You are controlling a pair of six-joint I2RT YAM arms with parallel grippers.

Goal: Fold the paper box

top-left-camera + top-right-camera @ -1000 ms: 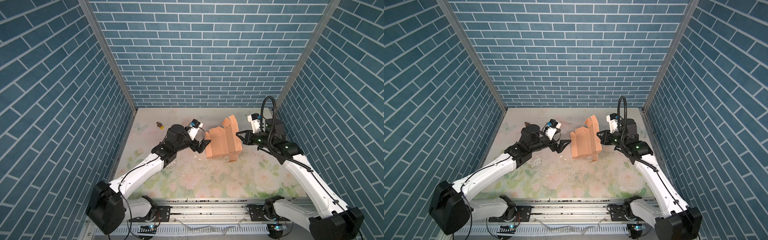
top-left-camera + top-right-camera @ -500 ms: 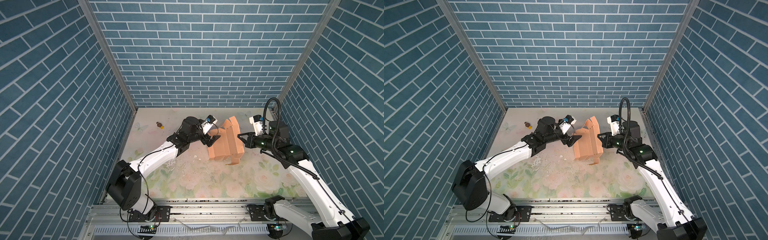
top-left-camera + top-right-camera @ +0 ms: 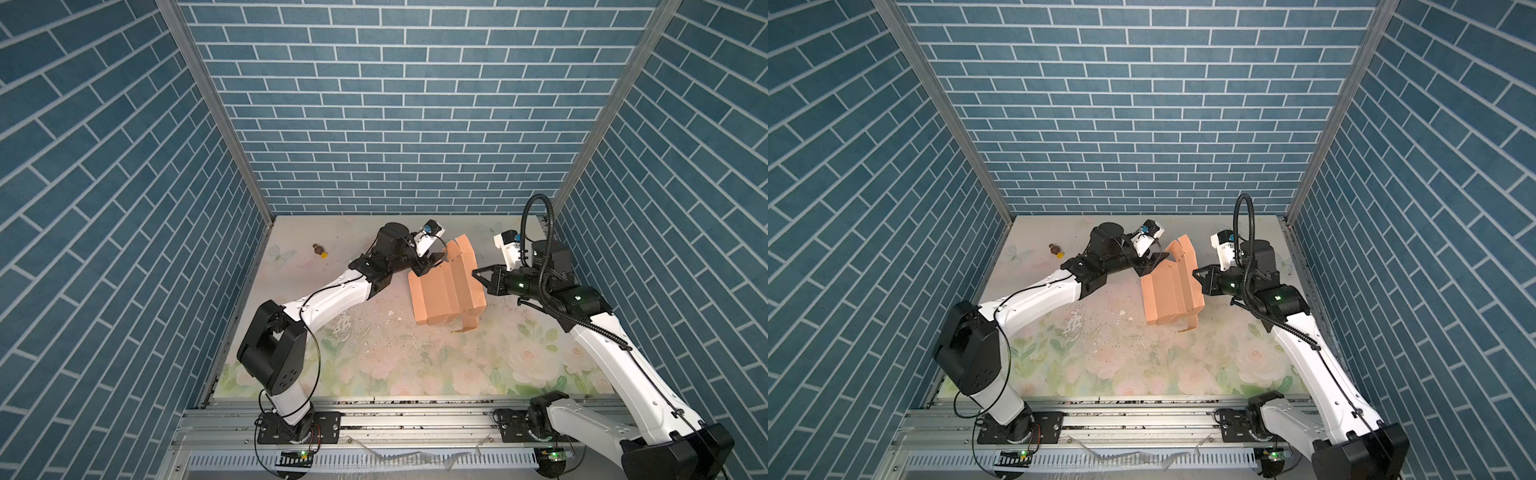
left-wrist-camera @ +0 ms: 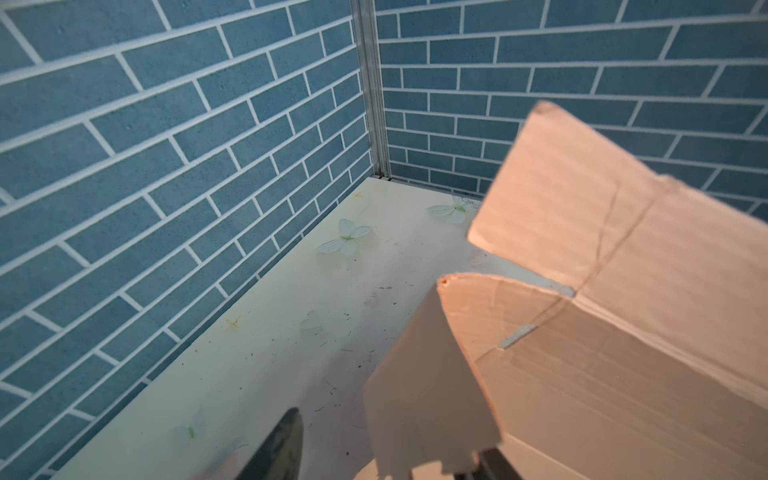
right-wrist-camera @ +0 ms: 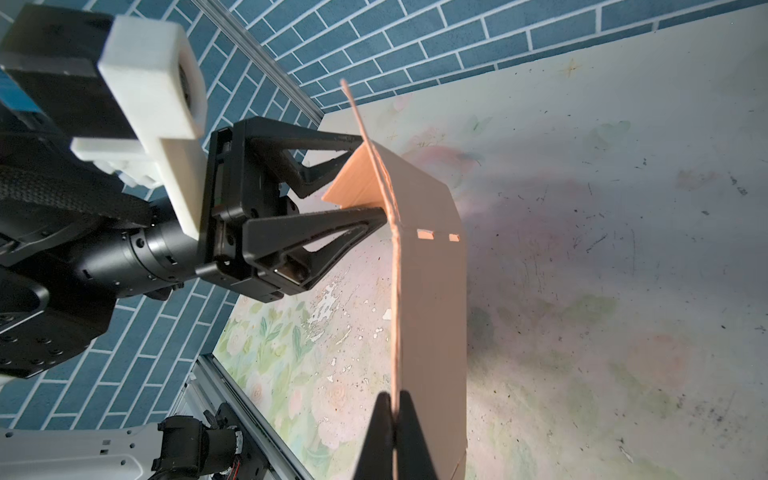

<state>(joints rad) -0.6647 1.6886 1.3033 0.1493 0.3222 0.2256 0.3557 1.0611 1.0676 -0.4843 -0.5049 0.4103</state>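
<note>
Both reach the paper box (image 3: 446, 291): the right end effector (image 5: 392, 415) pinches the edge before it; the left end effector (image 5: 369, 178), jaws parted, straddles a flap.

My right gripper (image 5: 392, 434): pinching the paper box (image 5: 428, 311) by its near edge.
Left gripper (image 5: 372, 176): jaws apart around the box's far flap.

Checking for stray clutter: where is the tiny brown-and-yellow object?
In both top views the tiny object lies on the table near the left wall, toward the back, well left of the left gripper and paper box.
</note>
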